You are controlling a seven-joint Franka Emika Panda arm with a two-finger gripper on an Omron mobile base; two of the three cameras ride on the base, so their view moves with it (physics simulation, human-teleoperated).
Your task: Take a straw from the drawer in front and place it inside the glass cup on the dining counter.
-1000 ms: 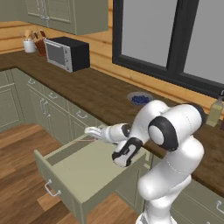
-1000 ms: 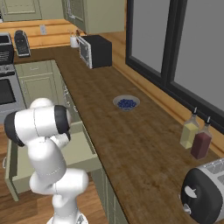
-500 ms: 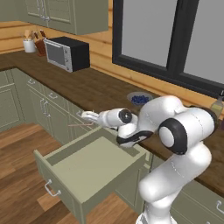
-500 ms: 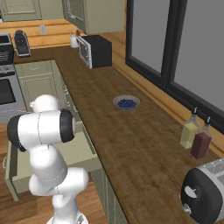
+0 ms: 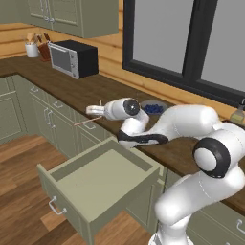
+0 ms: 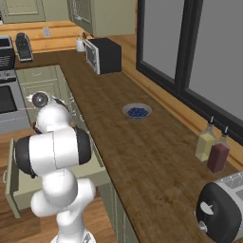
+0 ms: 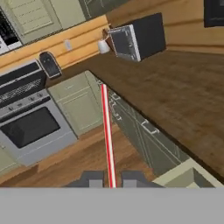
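1. Pale red-pink straw [image 7: 106, 131] pinched between the tool's [image 7: 112, 178] two dark fingertips, pressed together on its near end.
2. The straw's long axis runs straight out from the tool, away from the arm.
3. Below, the sage-green drawer [image 5: 91, 184] stands open, beside the dark wood tabletop [image 6: 142, 142].
4. Judging from this, the carry to the cup comes next.

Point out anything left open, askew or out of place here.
The drawer stands pulled fully out, open and empty, jutting into the floor space. The gripper is shut on the straw, holding it lifted above the drawer. Nothing looks spilled or damaged.
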